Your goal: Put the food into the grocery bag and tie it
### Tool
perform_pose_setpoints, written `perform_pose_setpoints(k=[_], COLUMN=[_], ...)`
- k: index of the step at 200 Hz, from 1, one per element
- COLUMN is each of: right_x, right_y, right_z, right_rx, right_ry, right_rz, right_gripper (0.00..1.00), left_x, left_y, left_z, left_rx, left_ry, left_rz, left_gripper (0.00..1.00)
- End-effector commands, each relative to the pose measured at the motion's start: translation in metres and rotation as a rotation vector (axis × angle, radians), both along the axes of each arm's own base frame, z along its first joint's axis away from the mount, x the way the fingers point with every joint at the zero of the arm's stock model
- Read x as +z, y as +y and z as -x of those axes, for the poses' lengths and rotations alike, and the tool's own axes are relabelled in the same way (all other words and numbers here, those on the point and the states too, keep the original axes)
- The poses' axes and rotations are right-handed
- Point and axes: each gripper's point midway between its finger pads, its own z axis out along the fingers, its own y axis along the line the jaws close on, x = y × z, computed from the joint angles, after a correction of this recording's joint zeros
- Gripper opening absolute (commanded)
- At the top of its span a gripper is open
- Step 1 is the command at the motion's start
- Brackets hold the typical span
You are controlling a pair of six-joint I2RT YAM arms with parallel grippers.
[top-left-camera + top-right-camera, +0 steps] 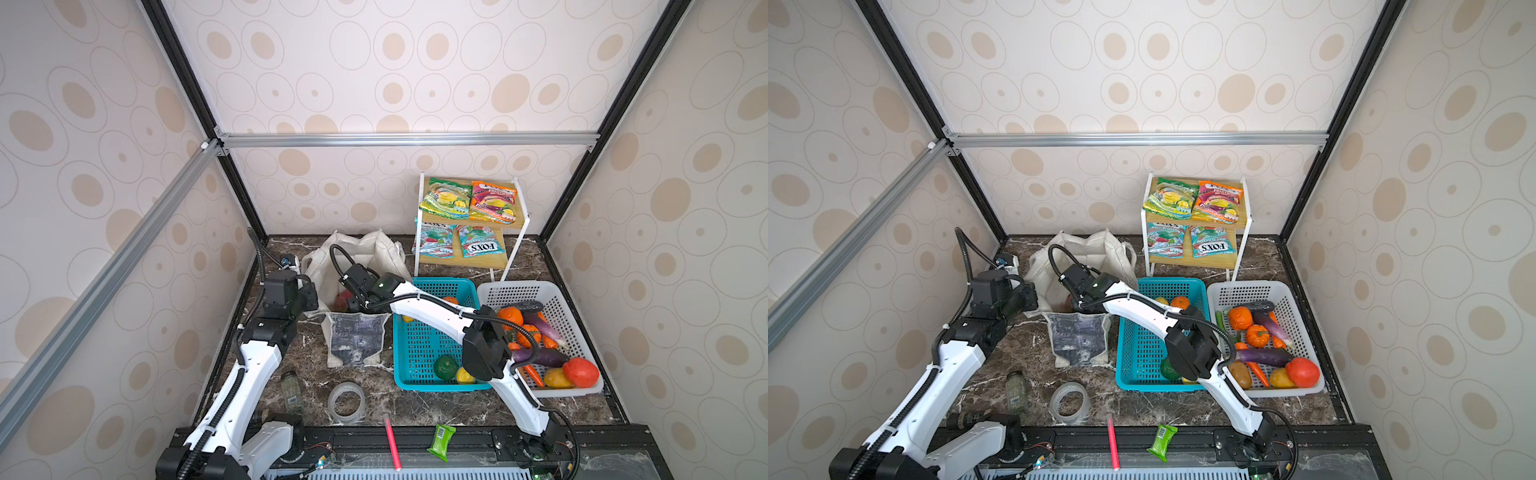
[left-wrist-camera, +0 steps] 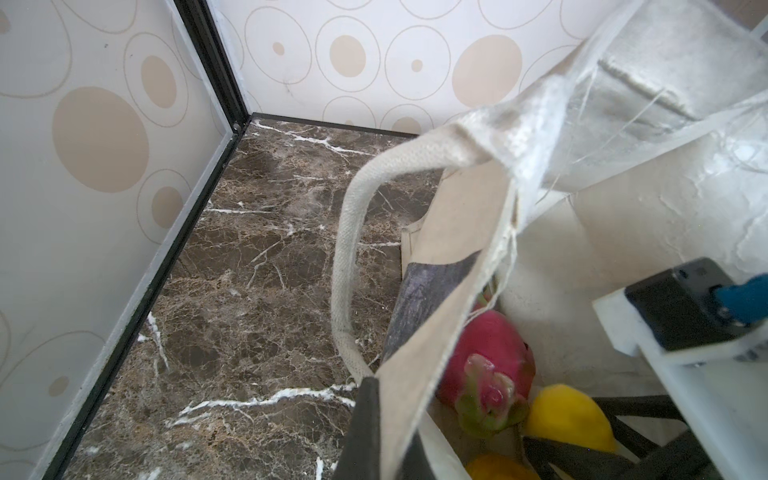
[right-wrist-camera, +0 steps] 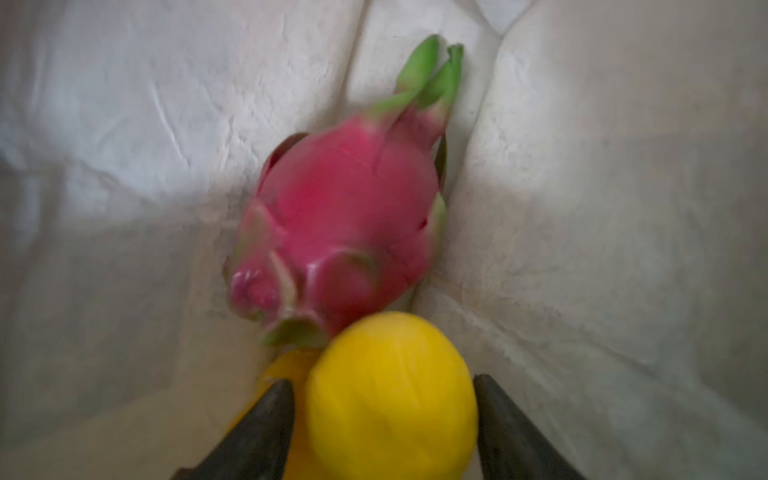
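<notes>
A yellow toy fruit (image 3: 395,415) is freed by the spread right claw (image 3: 382,380) inside the off-white canvas bag (image 1: 357,340) pinched by the left claw (image 1: 315,296); withdrawal is due.

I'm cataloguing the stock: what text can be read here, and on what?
"FOX'S", upside down: teal packet, lower shelf.
"FOX'S", partly hidden: teal packet beside it.
"FRUITS", faint: orange packet.
Too small to read: green packet, jar label, green wrapper.
</notes>
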Motion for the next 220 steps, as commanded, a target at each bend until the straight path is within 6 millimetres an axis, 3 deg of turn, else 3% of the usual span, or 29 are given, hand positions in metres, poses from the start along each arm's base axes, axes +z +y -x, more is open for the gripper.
perform_pose_setpoints(k=[1, 27, 82, 122, 147, 185, 220], right_x=[0.029, 0.070, 0.146, 0.180, 0.178, 0.152, 0.119], right_y=[-0.008, -0.013, -0.038, -0.082, -0.110, -0.145, -0.150], right_z=[0.004, 0.010, 0.025, 0.024, 0.019, 0.007, 0.004], right_rx=[0.001, 0.012, -0.020, -0.123, -0.187, -0.277, -0.295], right_ry=[-0.015, -0.074, -0.190, -0.326, -0.337, -0.273, -0.180], right_rz=[0.004, -0.039, -0.182, -0.198, -0.186, -0.188, -0.213], right_gripper=[0.84, 1.00, 1.00, 1.00, 1.00, 1.00, 0.91], left_x=[0.013, 0.015, 0.017, 0.017, 0.018, 0.016, 0.018], left_y=[0.001, 0.002, 0.001, 0.001, 0.001, 0.001, 0.002], left_z=[0.002, 0.003, 0.003, 0.004, 0.004, 0.003, 0.004], left_rx=[0.003, 0.007, 0.003, 0.002, 0.002, 0.003, 0.007], left_ry=[-0.036, -0.044, -0.050, -0.052, -0.053, -0.049, -0.056], left_rz=[-0.014, -0.016, -0.012, -0.014, -0.012, -0.016, -0.017], left_gripper=[0.00, 0.00, 0.00, 0.00, 0.00, 0.00, 0.00])
